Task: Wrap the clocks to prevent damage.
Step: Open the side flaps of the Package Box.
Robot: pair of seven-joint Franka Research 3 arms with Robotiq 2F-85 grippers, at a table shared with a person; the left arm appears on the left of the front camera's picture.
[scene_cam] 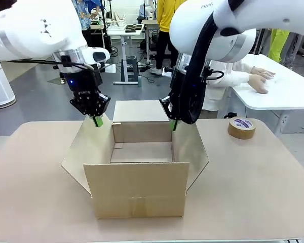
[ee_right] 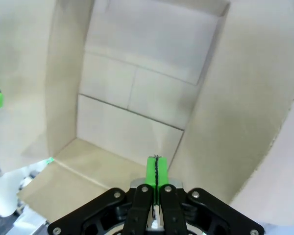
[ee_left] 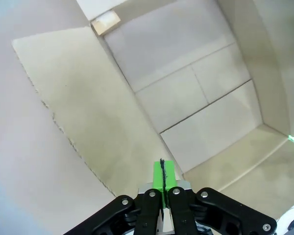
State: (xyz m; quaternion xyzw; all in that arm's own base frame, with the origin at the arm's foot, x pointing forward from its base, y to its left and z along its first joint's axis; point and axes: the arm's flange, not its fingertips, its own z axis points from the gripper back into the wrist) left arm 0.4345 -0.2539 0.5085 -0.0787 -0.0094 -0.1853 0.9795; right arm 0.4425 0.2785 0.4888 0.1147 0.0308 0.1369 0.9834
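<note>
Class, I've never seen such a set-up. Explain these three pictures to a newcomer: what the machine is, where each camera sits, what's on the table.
Two white robot arms, the left arm and the right arm, lean over an open cardboard box on a table. The front picture looks across the table; the other two come from a camera on each wrist, looking into the box. Both pairs of jaws are shut and hold nothing. A tape roll lies beside the box.
</note>
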